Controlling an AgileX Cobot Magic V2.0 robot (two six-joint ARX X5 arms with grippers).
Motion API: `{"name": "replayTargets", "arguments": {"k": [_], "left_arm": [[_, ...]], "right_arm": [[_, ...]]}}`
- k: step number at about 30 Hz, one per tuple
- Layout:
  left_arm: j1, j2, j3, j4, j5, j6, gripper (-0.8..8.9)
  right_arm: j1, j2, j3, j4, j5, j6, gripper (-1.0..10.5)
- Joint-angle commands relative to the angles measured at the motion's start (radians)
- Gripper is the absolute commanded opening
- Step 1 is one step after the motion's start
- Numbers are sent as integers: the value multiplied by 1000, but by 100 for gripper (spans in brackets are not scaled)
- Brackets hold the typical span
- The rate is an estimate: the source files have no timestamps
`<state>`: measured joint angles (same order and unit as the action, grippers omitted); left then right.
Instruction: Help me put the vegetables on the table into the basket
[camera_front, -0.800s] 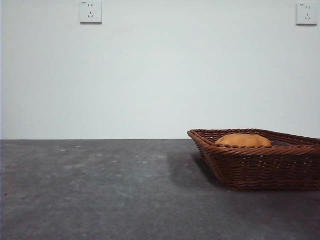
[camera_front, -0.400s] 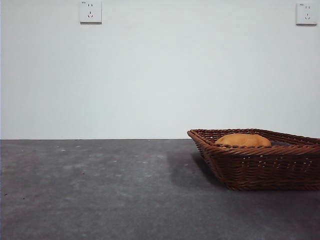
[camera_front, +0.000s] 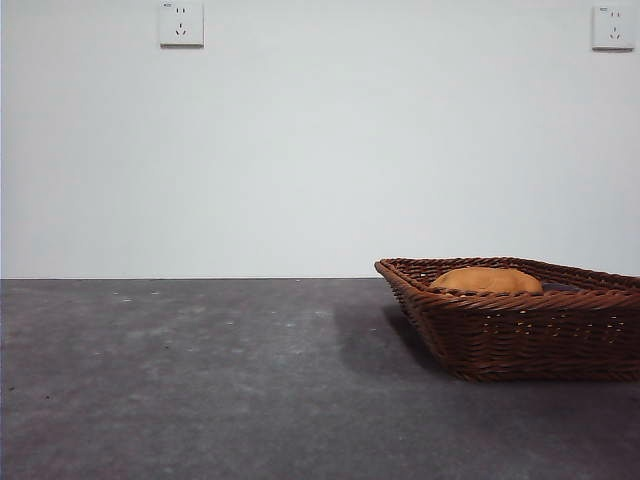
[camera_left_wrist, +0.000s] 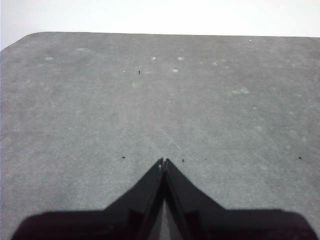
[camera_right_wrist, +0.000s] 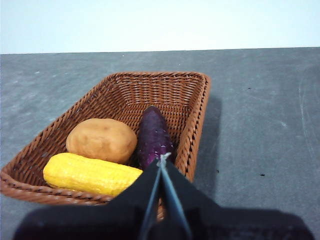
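Grey, speckled table (camera_front: 200, 380) running back to a pale wall (camera_front: 300, 150) with two white sockets (camera_front: 181, 23) high up; nothing between camera and wicker in the front view, no arm showing there.

Reddish-brown woven basket (camera_front: 520, 335) at the right side of the table, flared sides, braided rim, shadow falling on the surface beside it. Only the orange-brown potato (camera_front: 487, 280) and a bit of the dark eggplant peeking over the rim from the front.

From the right wrist view, all three vegetables inside the basket (camera_right_wrist: 150, 87): potato (camera_right_wrist: 101, 140) smooth and oval, yellow lumpy vegetable (camera_right_wrist: 90, 173) lying lengthwise just beside it toward the near rim, dark purple eggplant (camera_right_wrist: 154, 136) glossy, lying along the basket's wall and close against the potato.

Right gripper (camera_right_wrist: 162, 165) above the basket's near corner, jaws pressed together, grasping nothing, tip overlapping the eggplant's end in the picture.

Left gripper (camera_left_wrist: 163, 162) over bare table (camera_left_wrist: 150, 100), jaws closed tip to tip, empty, well away from the basket.
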<state>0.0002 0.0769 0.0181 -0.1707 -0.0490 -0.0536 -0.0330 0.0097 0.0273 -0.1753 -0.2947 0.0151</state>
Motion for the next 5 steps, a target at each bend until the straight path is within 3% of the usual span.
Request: {"name": "replayTargets", "arguments": {"k": [1, 5], "left_arm": [[3, 2, -9, 7, 1, -6, -1], [3, 2, -9, 6, 1, -6, -1]], "right_arm": [[0, -1, -11, 6, 0, 10, 2], [0, -1, -11, 6, 0, 10, 2]]}}
